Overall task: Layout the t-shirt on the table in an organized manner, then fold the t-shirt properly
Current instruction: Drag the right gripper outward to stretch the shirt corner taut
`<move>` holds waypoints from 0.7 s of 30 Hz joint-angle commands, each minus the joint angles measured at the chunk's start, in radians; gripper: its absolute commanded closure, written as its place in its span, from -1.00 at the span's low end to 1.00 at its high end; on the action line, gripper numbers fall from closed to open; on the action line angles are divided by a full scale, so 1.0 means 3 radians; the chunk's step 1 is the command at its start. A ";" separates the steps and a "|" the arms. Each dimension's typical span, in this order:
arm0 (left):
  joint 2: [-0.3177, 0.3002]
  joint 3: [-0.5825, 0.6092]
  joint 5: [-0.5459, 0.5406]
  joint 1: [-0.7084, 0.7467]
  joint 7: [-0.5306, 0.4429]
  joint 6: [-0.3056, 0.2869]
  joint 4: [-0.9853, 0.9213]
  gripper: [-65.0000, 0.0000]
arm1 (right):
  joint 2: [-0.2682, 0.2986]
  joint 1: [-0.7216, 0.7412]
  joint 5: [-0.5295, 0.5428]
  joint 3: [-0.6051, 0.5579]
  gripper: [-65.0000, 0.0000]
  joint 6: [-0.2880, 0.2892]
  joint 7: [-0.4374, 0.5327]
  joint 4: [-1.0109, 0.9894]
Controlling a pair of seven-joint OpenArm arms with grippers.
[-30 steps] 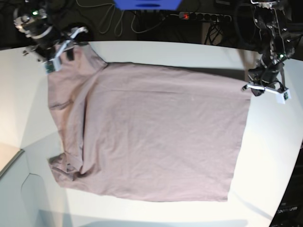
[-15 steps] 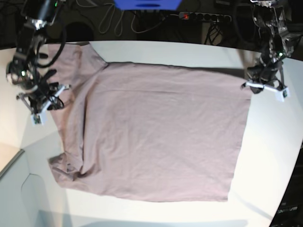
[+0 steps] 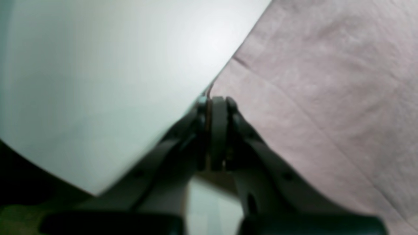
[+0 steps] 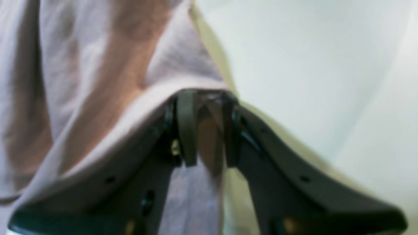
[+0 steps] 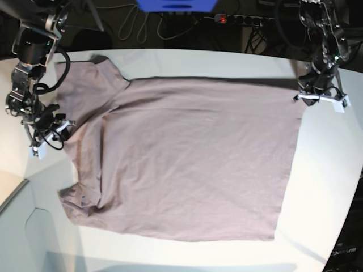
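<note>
hands (image 5: 48, 131) low, pinching t-shirt (image 5: 187, 153) edges

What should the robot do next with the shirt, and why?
Probably pull the right hand gently outward, away from the left hand. Both hands pinch edges of the t-shirt, and the cloth near the right hand looks bunched and wrinkled on the table, so a small tug should flatten it.

T-shirt (image 5: 187, 158) flat on table (image 5: 329, 187), grippers at opposite edges.

No legible txt anywhere.
</note>
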 commanded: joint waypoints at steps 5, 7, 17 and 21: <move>-0.0030 -0.0022 -0.0003 -0.0017 -0.0063 -0.0009 0.0065 1.00 | 0.0014 -0.0355 -0.0088 0.0020 0.62 -0.0257 -0.0132 0.0373; -0.0014 -0.0017 -0.0003 -0.0017 -0.0063 -0.0009 0.0065 1.00 | -0.0068 -0.0519 -0.0088 0.0020 0.62 -0.0329 -0.0137 0.0598; -0.0009 0.0008 -0.0003 -0.0094 -0.0048 -0.0009 0.0045 1.00 | -0.0349 -0.1276 -0.0088 0.0020 0.62 -0.0426 -0.0153 0.1350; -0.0009 0.0008 -0.0003 -0.0145 -0.0038 -0.0009 0.0039 1.00 | -0.0349 -0.1383 -0.0088 0.0020 0.62 -0.0426 -0.0153 0.1350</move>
